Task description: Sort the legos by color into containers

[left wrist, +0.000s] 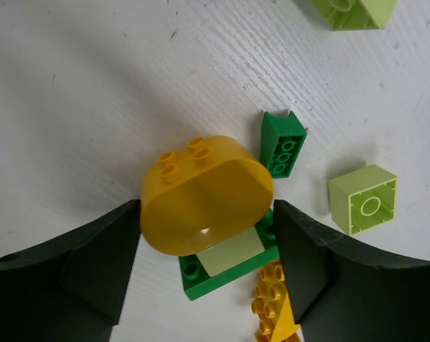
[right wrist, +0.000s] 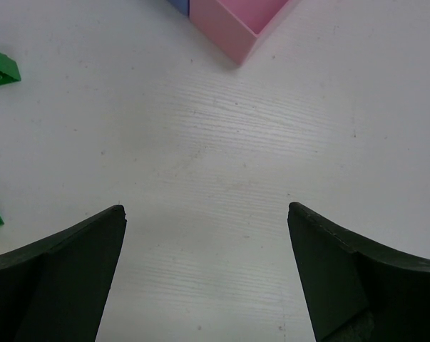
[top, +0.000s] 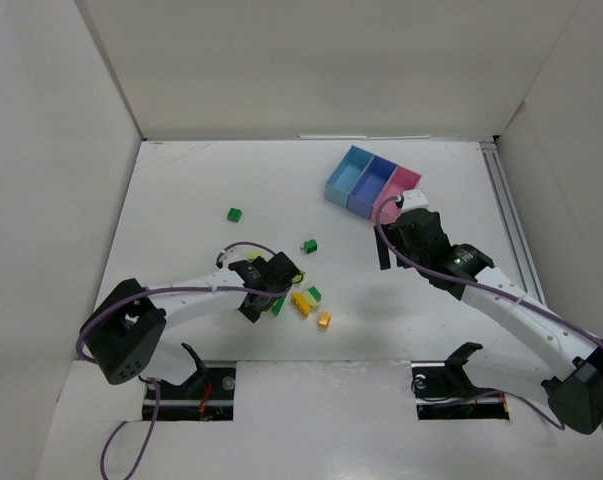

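Left hand (left wrist: 206, 214) grips a rounded yellow brick (left wrist: 207, 189) at centre frame. Right hand (right wrist: 206, 210) stands open near the pink bin (right wrist: 232, 21).

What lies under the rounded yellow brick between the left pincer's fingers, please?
Under the rounded yellow brick, a dark green brick carrying a pale lime piece peeks out; their far parts are covered, so their full shapes cannot be told.

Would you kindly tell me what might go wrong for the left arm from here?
The left gripper pinches the rounded yellow brick by its curved sides, so it may slip or twist out. The containers sit far across the table, beside the right gripper, so the two could collide during the carry.
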Motion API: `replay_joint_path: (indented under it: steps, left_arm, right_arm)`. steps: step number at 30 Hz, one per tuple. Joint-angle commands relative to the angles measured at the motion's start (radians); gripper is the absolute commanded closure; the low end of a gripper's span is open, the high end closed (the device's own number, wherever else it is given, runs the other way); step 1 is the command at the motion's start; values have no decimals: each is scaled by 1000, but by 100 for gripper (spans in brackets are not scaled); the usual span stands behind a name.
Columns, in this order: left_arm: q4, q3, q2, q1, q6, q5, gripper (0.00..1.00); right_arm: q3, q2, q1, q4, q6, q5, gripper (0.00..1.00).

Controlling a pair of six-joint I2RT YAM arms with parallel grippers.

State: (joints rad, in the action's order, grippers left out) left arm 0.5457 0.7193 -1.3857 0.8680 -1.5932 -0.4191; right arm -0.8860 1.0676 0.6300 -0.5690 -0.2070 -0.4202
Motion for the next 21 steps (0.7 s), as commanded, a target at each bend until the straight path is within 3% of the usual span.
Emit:
replay_joint_path:
  steps: [1,9,15,21]
  left_arm:
    - [54,-20,7,5,-39,3,32]
    - [83,31,-44,5,-51,-38,34]
    - [134,51,-44,14,-63,-59,46]
    - [242,152,30,98,-83,-167,47]
  right_arm:
    - [-24,-5,0,-2,-12,-23,0]
    - [-24,-5,0,-2,-12,-23,0]
    - [-24,-14,0,-2,-12,-23,0]
    - [-13,-55,0,53,64,78,0]
